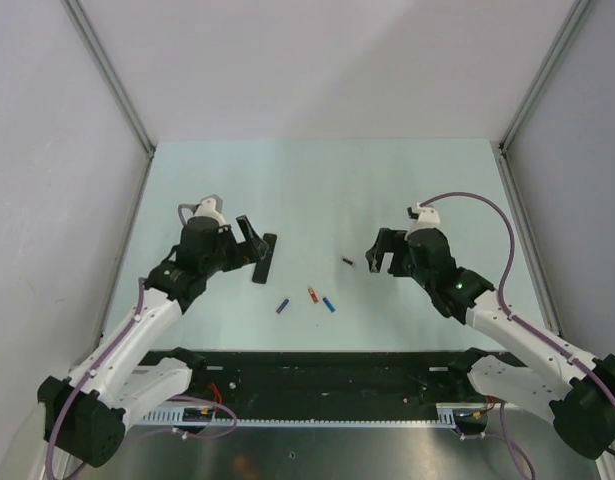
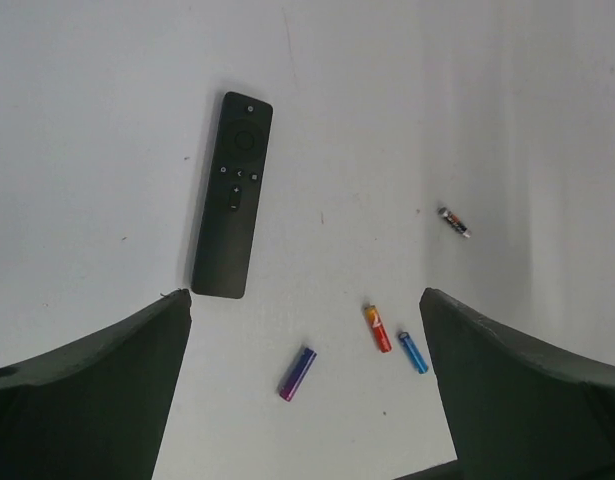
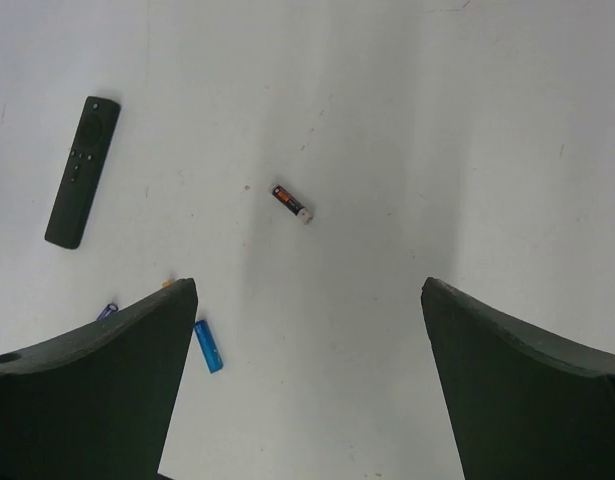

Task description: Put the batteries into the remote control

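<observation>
The left pincer and right pincer hung released and empty, and a careless nudge could roll the tiny round batteries away across the smooth table.

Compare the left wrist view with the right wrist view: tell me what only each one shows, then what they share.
Left wrist only: the purple-blue battery and red-orange battery in full, framed by the open left gripper. Right wrist only: the open right gripper; there those two batteries are mere slivers at a finger's edge. Both: the remote control lying buttons up, the dark battery and the bright blue battery, all loose on the table.
</observation>
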`<move>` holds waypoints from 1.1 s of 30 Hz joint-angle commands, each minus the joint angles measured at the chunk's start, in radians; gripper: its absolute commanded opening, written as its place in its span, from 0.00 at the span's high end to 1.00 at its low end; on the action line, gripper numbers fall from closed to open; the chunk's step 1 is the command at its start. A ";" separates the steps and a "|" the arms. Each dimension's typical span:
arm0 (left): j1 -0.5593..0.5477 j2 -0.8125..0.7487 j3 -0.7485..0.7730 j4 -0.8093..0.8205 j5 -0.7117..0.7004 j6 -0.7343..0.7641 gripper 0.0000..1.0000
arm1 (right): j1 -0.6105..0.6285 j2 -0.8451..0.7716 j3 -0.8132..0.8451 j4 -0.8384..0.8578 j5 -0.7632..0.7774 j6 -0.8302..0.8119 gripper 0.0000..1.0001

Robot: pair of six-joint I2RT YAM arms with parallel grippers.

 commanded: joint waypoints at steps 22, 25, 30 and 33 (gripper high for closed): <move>-0.031 0.719 0.363 -0.061 -0.051 0.450 0.14 | 0.200 -0.026 0.019 -0.024 0.049 -0.069 0.01; -0.037 0.765 0.389 -0.061 -0.060 0.474 0.16 | 0.226 -0.025 0.019 -0.024 0.029 -0.061 0.01; -0.036 0.799 0.437 -0.068 -0.076 0.501 0.16 | 0.255 -0.043 0.019 -0.043 0.047 -0.058 0.01; -0.036 0.827 0.452 -0.077 -0.086 0.499 0.18 | 0.257 -0.052 0.019 -0.044 0.049 -0.056 0.01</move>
